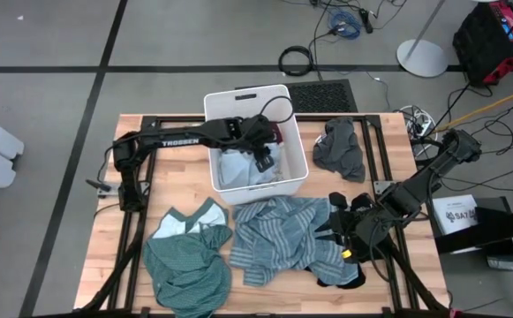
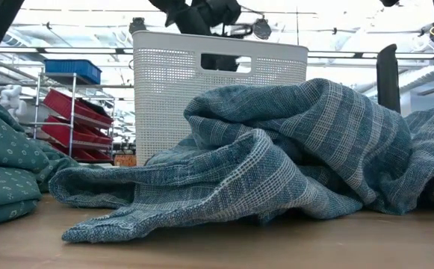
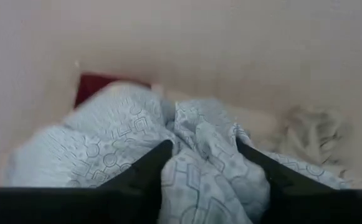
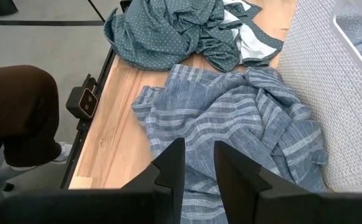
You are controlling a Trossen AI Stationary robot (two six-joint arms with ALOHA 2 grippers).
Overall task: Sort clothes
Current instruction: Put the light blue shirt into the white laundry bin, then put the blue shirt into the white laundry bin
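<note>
My left gripper (image 1: 260,159) reaches down into the white bin (image 1: 225,102) and is letting go of a light blue patterned garment (image 3: 106,143) lying inside. A maroon piece (image 3: 93,84) and a whitish piece (image 3: 311,127) lie behind it in the bin. My right gripper (image 1: 334,230) is all but shut at the right edge of the blue-grey striped garment (image 1: 274,234), which lies crumpled on the table in front of the bin. A teal garment (image 1: 185,261) lies to its left. A black piece (image 1: 340,274) lies under my right arm. My left gripper is letting go of a raised, bunched fold (image 3: 199,155) of the light blue garment between its two fingers (image 3: 159,165), coming from above into the bin. Several layers look gathered. The rest of the garment lies slack on the bin's contents. I cannot tell whether my right gripper touches the striped garment (image 4: 230,118) below its fingertips.
A dark grey garment (image 1: 343,150) lies on the table right of the bin. The bin wall (image 4: 330,93) stands close behind the striped garment. A person's leg in brown trousers (image 4: 12,112) is beside the table's near edge. Bare wood (image 4: 112,143) shows beside the striped garment.
</note>
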